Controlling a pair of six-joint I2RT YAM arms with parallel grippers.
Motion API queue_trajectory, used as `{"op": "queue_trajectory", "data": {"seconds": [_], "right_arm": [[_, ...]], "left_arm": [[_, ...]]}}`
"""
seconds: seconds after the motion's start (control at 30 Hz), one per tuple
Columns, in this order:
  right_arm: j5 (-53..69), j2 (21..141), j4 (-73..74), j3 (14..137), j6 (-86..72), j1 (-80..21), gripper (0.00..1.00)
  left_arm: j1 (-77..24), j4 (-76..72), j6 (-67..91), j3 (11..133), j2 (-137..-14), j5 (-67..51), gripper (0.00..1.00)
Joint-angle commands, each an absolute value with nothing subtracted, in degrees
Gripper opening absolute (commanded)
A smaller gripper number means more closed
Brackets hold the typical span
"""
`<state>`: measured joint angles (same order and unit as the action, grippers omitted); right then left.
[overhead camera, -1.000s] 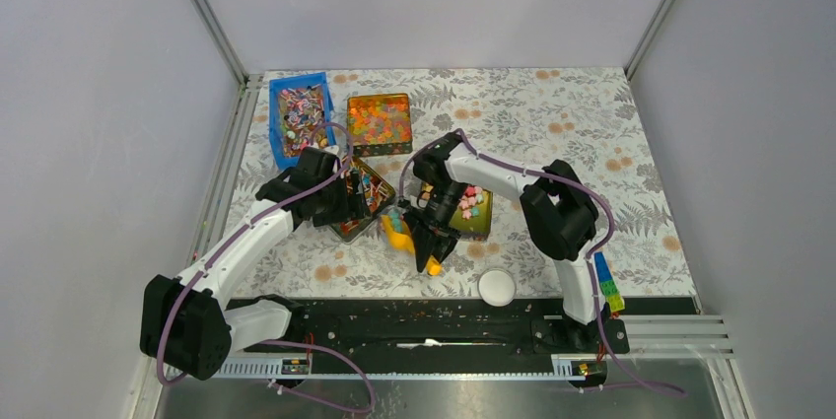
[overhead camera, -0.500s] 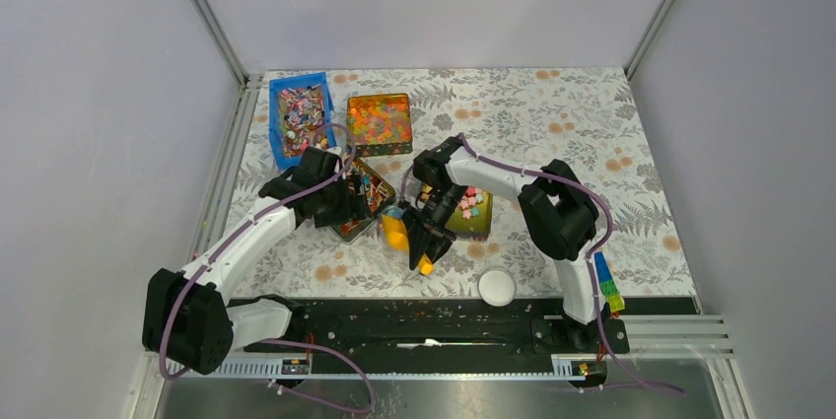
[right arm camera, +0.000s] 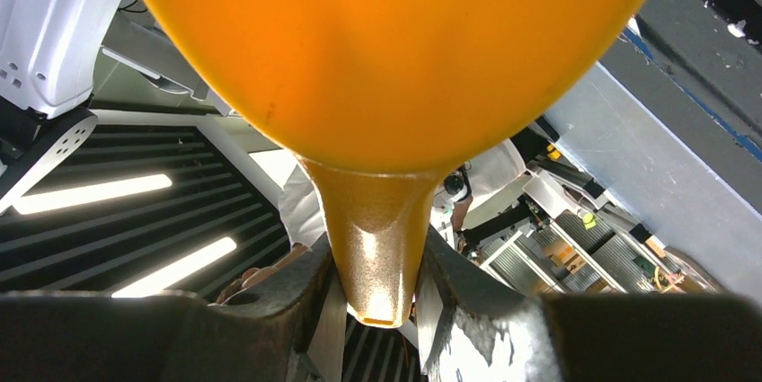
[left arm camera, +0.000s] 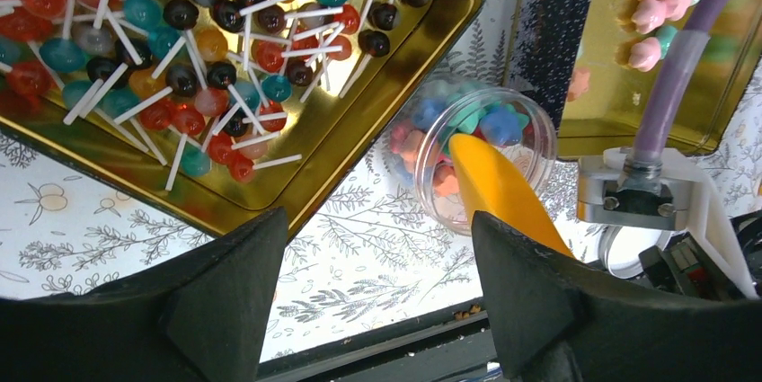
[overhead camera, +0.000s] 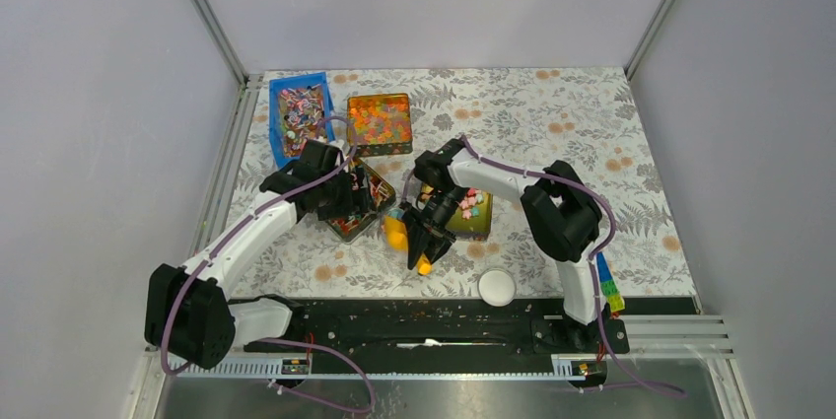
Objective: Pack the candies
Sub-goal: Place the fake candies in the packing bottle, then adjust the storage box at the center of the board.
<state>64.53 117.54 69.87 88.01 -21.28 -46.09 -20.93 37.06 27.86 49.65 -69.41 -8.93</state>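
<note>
Count on the surface [overhead camera: 552, 113]: one blue bin [overhead camera: 276, 133], one bead tin [overhead camera: 380, 150], one lollipop tin [left arm camera: 395, 85], one candy tin [left arm camera: 593, 112], one clear jar [left arm camera: 427, 166], one white lid [overhead camera: 497, 287], one orange scoop [left arm camera: 503, 193]. Candies [left arm camera: 490, 123] are sitting in both jar and candy tin. Right hand [right arm camera: 377, 288] is clamping the scoop handle, and the scoop tip is dipping into the jar, seemingly touching candies. Left hand [left arm camera: 377, 238] is hovering wide and empty, the jar just beyond its fingers.
</note>
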Motion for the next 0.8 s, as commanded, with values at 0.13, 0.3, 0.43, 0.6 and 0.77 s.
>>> {"op": "queue_trajectory", "data": {"seconds": [0.13, 0.3, 0.43, 0.6, 0.77], "right_arm": [[63.81, 113.24, 74.62, 88.43, -22.73, -45.88, 0.0], [63.8, 112.37, 75.1, 88.0, -22.14, -45.88, 0.0], [61.63, 112.2, 77.68, 88.89, -19.34, -45.96, 0.0], [55.87, 112.89, 84.17, 91.44, -12.08, -46.26, 0.0], [43.63, 111.95, 87.19, 94.74, -7.22, -46.41, 0.0]], "left_arm": [[-20.65, 34.18, 27.4, 53.69, -70.78, -11.41, 0.77], [-20.65, 33.59, 27.54, 53.94, -71.39, -12.24, 0.77], [-20.65, 33.57, 27.65, 54.18, -71.53, -12.06, 0.77], [-20.65, 33.57, 27.69, 54.64, -71.76, -12.43, 0.77], [-20.65, 32.71, 28.34, 55.19, -72.39, -14.49, 0.78]]}}
